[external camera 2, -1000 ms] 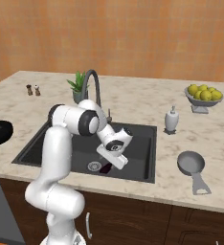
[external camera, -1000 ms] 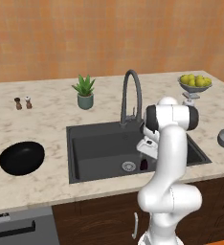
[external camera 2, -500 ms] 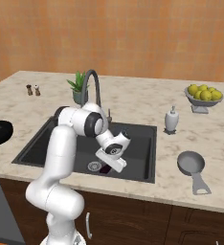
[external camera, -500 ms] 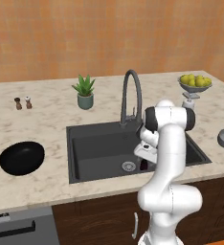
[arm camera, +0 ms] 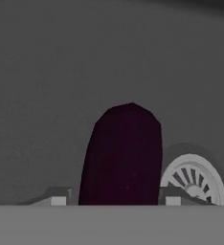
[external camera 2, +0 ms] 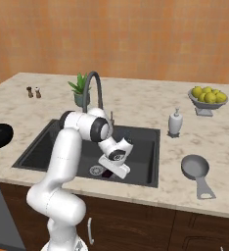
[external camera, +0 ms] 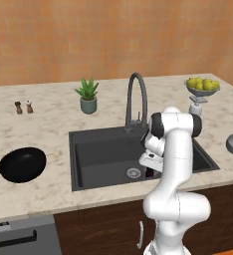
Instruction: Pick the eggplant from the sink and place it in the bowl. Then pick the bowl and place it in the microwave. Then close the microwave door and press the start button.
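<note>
The arm [external camera: 174, 164] rose from the base, bent at its elbow and reached down into the sink [external camera: 101, 154]. Its gripper [arm camera: 113, 200] hung low over the basin floor beside the drain [arm camera: 194, 179]. The eggplant [arm camera: 122, 155] stood between the fingertips [arm camera: 56, 197]; whether they pressed it I could not tell.

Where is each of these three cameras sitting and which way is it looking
Left base view: behind the arm's left, looking down over the sink; arm rises lower right.
Right base view: behind its right, same sink; arm rises lower left.
Hand view: on the hand, facing the eggplant between the fingertips.
Both base views share the faucet and plant.
</note>
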You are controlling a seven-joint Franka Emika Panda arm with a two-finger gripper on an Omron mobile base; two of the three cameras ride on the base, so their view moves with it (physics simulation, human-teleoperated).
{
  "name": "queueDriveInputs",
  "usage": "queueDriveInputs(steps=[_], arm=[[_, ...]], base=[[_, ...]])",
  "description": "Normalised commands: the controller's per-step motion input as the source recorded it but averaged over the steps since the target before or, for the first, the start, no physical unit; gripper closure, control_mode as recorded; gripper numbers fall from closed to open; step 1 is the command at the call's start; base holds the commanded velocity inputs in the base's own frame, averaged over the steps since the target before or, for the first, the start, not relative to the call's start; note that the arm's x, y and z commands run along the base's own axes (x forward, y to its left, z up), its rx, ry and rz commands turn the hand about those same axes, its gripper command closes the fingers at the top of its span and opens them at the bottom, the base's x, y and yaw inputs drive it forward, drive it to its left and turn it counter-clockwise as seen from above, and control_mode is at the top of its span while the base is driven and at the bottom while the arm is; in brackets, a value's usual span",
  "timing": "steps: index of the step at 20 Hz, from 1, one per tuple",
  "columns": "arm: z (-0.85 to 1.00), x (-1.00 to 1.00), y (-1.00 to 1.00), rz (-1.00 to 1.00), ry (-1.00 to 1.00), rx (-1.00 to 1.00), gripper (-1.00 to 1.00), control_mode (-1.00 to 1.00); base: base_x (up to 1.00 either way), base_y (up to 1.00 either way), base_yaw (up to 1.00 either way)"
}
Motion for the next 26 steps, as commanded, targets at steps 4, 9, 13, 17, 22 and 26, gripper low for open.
queueDriveInputs(steps=[4,9,13,17,22,26], arm=[[-0.04,-0.25,0.0,0.13,-0.21,0.0,1.0,-1.0],[0.05,-0.5,-0.15,0.1,-0.28,0.01,1.0,-1.0],[0.29,-0.57,-0.59,0.08,-0.24,0.1,1.0,-1.0],[0.48,-0.38,-0.67,0.06,-0.22,0.15,1.0,-1.0],[0.87,-0.46,-0.61,0.02,-0.19,0.12,1.0,-1.0],[1.0,-0.93,-0.22,0.0,-0.16,0.01,1.0,-1.0]], base=[[0.0,0.0,0.0],[0.0,0.0,0.0],[0.0,0.0,0.0],[0.0,0.0,0.0],[0.0,0.0,0.0],[0.0,0.0,0.0]])
